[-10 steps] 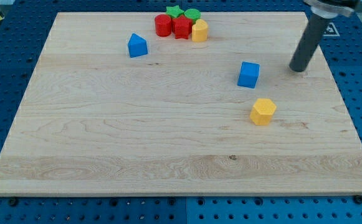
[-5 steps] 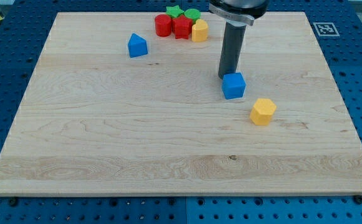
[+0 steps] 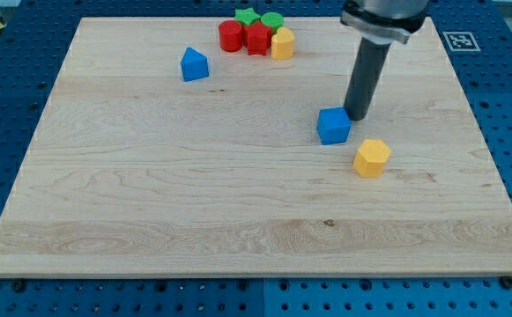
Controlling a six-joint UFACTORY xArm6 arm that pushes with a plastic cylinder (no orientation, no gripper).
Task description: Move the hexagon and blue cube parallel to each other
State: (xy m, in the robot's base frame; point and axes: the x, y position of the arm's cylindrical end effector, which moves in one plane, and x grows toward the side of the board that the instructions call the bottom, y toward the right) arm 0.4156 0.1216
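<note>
My tip (image 3: pixel 356 116) sits just right of the blue cube (image 3: pixel 333 126), at its upper corner; yellow hexagon (image 3: pixel 372 158) lies near, lower right. I have no claw, only a rod.

wooden board (image 3: pixel 150 194) | blue cube (image 3: pixel 333 126) | yellow hexagon (image 3: pixel 372 158) | blue block (image 3: pixel 194 64) | red-green-yellow cluster (image 3: pixel 257 34)

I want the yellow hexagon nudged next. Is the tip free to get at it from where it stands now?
Probably yes. My tip sits at the blue cube's upper right corner, and the yellow hexagon lies just below it toward the view's bottom, with bare board between them and no block in the way.
</note>
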